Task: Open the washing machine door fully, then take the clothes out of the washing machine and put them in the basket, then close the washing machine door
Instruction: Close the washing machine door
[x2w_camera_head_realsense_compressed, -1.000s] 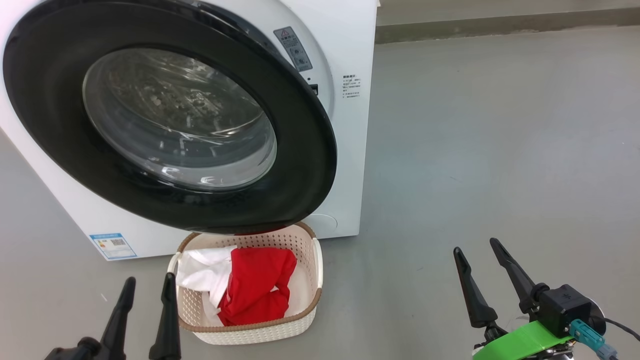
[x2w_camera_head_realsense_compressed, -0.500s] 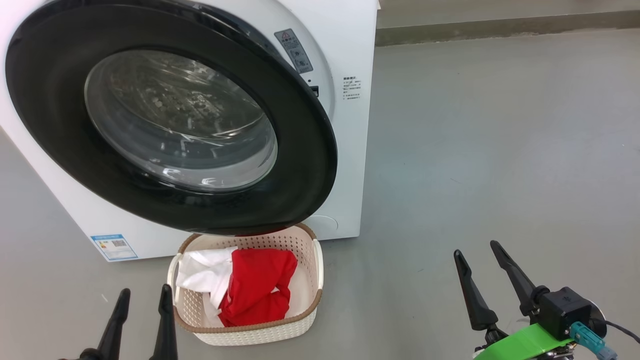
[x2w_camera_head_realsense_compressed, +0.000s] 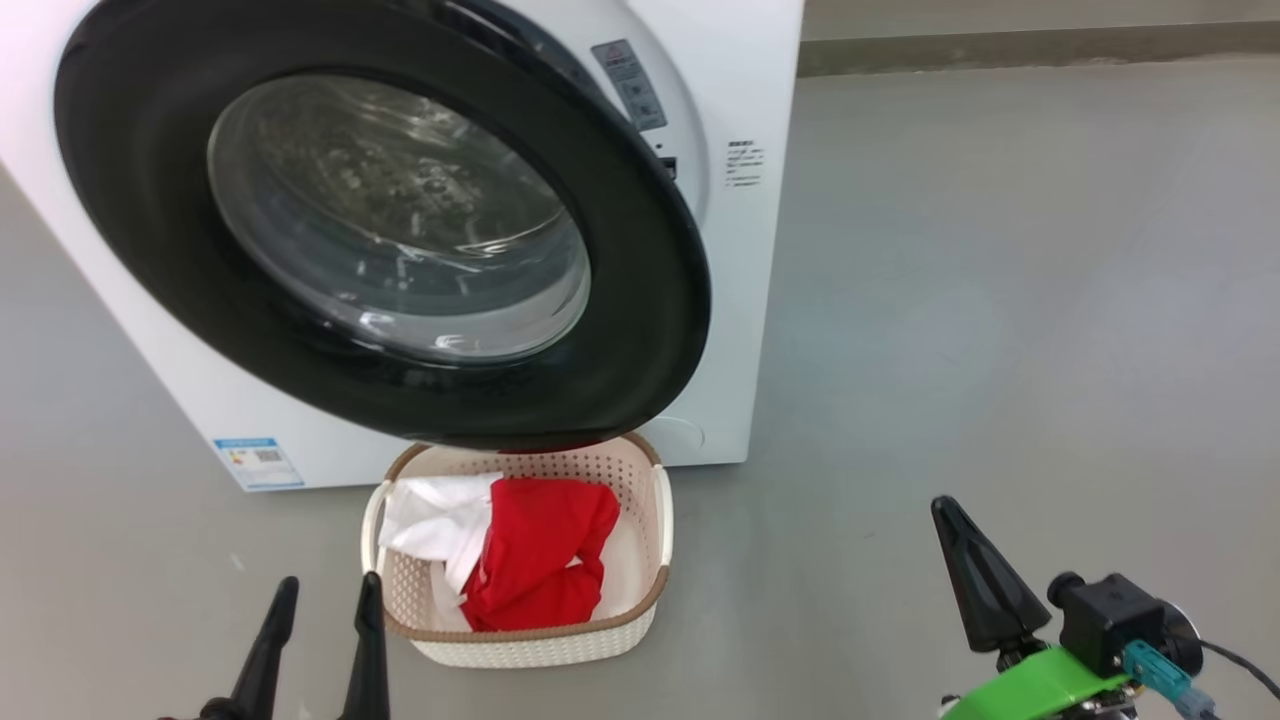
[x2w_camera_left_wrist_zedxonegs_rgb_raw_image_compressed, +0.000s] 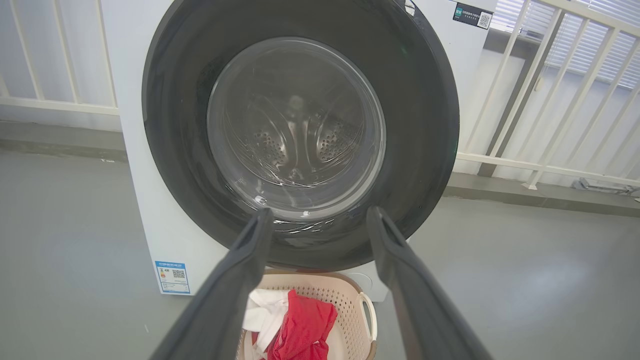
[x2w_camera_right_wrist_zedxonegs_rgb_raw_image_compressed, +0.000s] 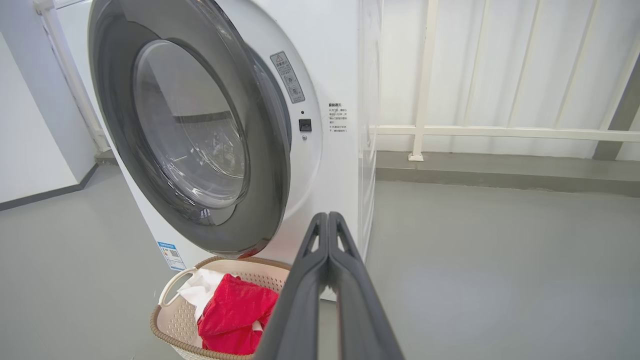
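The washing machine is a white box, and its black-framed washing machine door stands ajar, the right edge off the front. Below the door sits the basket, holding the red and white clothes. My left gripper is open just left of the basket, holding nothing. My right gripper is shut and empty over bare floor, to the right of the basket. In the left wrist view the left gripper points at the door. In the right wrist view the right gripper is shut, beside the basket and clothes.
Grey floor stretches out to the right of the machine. A raised curb and a white railing run behind it. A blue label marks the machine's lower left front. The door overhangs the basket's far end.
My right gripper's fingers have come together from open. The head camera has moved, so the machine and basket sit further right in the view. The left gripper is still open.
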